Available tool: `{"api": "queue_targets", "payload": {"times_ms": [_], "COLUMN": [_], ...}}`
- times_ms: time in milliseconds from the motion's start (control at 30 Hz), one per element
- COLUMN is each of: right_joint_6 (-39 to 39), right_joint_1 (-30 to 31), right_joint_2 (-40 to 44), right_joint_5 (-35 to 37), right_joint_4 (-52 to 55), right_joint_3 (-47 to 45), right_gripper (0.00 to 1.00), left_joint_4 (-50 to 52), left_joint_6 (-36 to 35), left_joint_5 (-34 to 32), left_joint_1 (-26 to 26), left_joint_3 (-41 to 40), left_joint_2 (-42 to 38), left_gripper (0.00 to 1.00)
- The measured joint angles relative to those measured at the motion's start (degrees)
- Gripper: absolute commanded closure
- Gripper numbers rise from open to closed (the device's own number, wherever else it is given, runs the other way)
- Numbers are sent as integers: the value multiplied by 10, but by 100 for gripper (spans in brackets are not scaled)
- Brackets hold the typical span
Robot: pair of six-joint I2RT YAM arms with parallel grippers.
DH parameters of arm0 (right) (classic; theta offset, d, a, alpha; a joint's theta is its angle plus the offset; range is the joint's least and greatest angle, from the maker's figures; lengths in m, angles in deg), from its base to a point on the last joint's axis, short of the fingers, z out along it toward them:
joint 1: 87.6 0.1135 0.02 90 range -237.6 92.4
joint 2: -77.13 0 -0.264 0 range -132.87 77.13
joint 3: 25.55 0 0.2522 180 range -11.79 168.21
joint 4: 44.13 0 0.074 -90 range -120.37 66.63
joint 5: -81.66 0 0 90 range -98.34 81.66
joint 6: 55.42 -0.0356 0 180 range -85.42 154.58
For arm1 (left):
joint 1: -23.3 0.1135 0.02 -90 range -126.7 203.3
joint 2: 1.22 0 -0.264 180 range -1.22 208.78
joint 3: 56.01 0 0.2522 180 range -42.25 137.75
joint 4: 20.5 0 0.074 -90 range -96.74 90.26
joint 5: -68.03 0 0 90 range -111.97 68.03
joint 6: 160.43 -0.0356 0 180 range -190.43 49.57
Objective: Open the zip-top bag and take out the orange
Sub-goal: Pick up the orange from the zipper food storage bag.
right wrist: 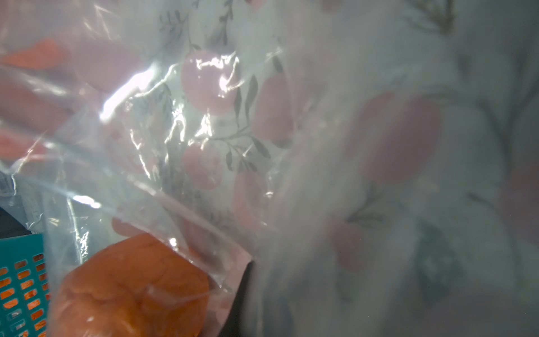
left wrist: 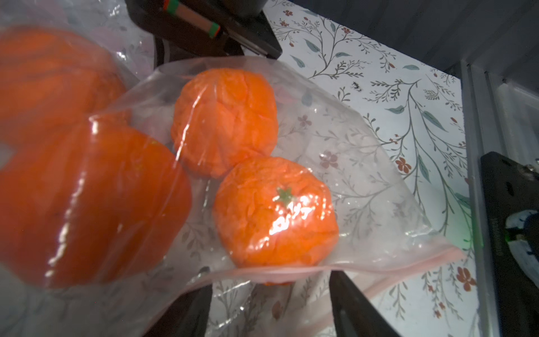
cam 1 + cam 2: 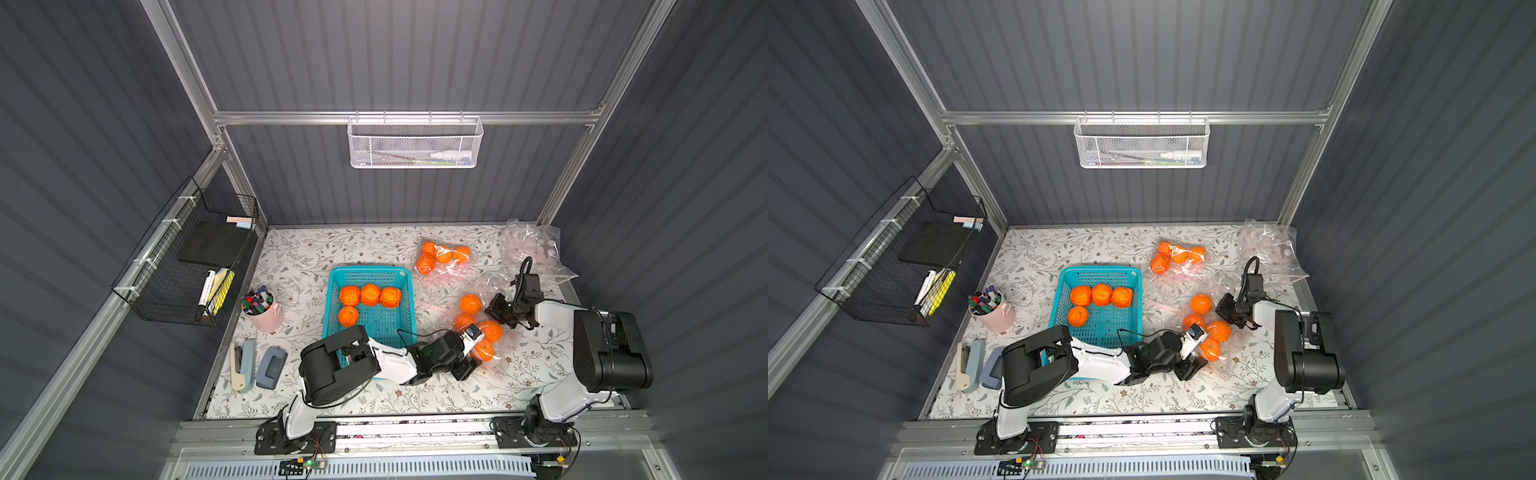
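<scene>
Down on the floral-print tabletop (image 3: 291,257), right gripper (image 3: 493,311) pinches the clear plastic zip-top bag (image 2: 364,186), crinkled round orange (image 2: 275,213) inside, left gripper (image 2: 269,289) splayed empty at its pink zip (image 2: 291,272), so that lone pinch could slip off slack film.

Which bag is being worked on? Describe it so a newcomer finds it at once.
Start at the teal basket mid-table. On its right-arm side lie two bags of oranges; the bag meant is the one nearer the arm bases. Unlike the far bag, it lies between the left gripper and right gripper.
</scene>
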Motion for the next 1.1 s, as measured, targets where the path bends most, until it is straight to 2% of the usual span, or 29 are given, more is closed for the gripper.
{"api": "queue_targets", "payload": {"times_ms": [267,500,567,833,967,1100], "right_joint_6": [0,0,0,0,0,0], "right_joint_1": [0,0,0,0,0,0], "right_joint_2": [-1,-1,-1,-1,-1,-1], "right_joint_5": [1,2,2,2,2,2], "right_joint_4": [0,0,0,0,0,0], "right_joint_3": [2,2,2,2,2,2], "right_gripper": [90,90,90,90,90,90], "left_joint_4": [-24,-19,-17,-17,-8,24], "left_joint_6": [-31,-34,-34,-36,-33,-28], "left_joint_5": [-7,-17,-16,7,33,52], "left_joint_1": [0,-2,-2,-2,-2,-2], "left_joint_3": [25,54,54,52,30,9], "left_joint_2": [25,63,64,61,34,-13], "left_gripper": [20,20,23,51,58,59]}}
